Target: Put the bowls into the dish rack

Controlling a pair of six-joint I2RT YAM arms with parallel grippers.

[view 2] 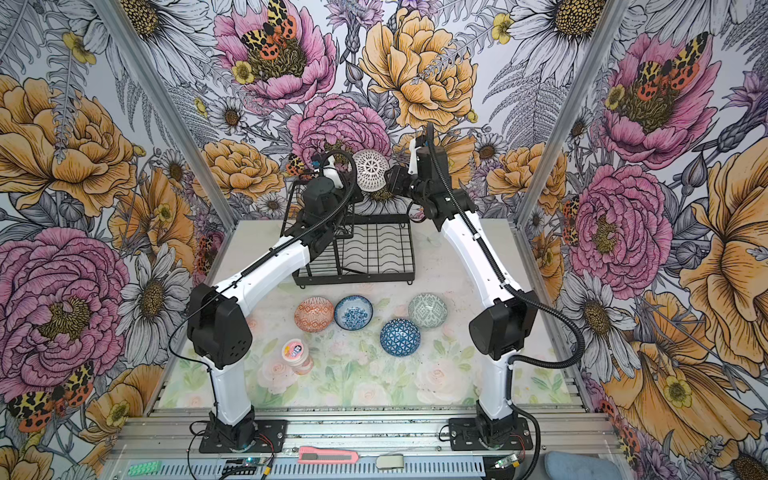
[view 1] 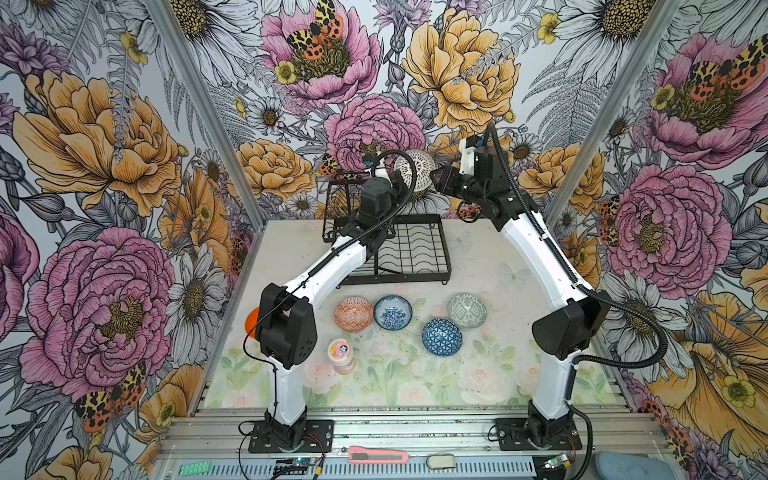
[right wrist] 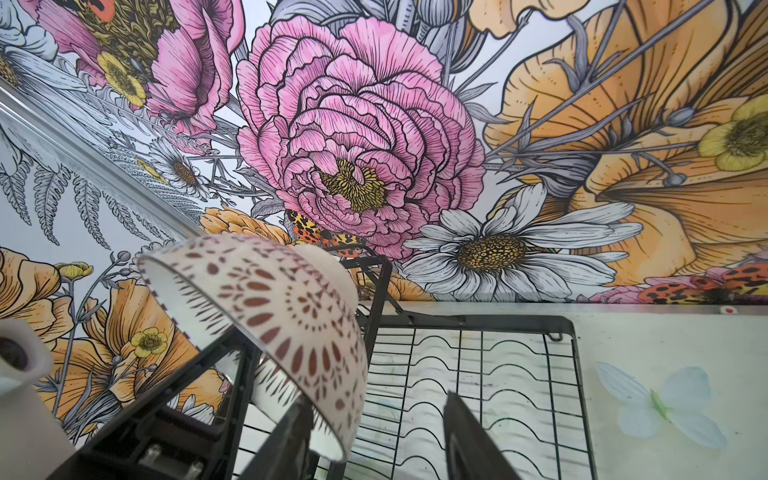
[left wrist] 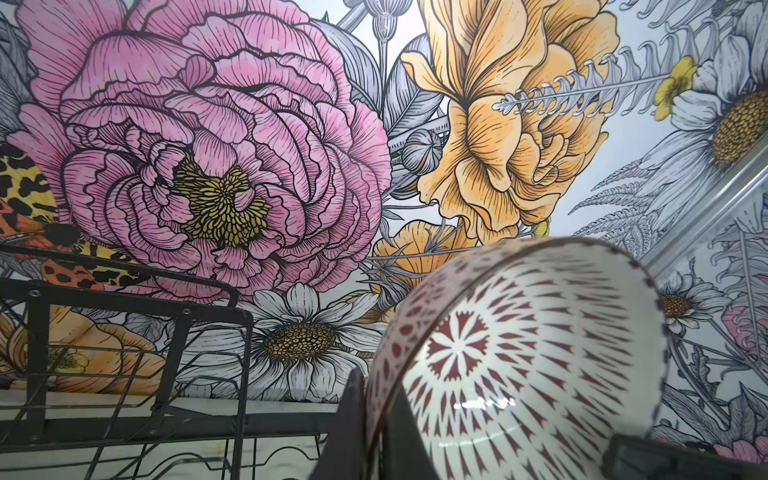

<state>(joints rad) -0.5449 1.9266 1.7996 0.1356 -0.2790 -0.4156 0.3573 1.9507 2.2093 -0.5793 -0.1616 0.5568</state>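
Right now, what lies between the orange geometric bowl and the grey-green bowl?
The white-blue floral bowl, next to the orange geometric bowl, then bare mat; both top views show it.

Enclosure: the far wall (view 1: 374, 62), left wall (view 1: 83, 166) and right wall (view 1: 685, 174) all carry large-flower wallpaper in pink, orange and grey, with spotted moths. Aluminium posts (view 1: 199, 104) stand at both far corners. The tabletop (view 1: 415, 374) is covered with a pale floral sheet. Aluminium rails (view 1: 415, 424) run along the near edge. Lighting is even.

your floral table (view 1: 415, 374), dish rack (view 1: 415, 249) at its far end, orange-patterned bowl (view 1: 354, 313), white-blue bowl (view 1: 393, 312), grey-green bowl (view 1: 466, 311), dark blue bowl (view 1: 441, 337), pink-lidded jar (view 1: 340, 353), plain orange bowl (view 1: 250, 322) half hidden
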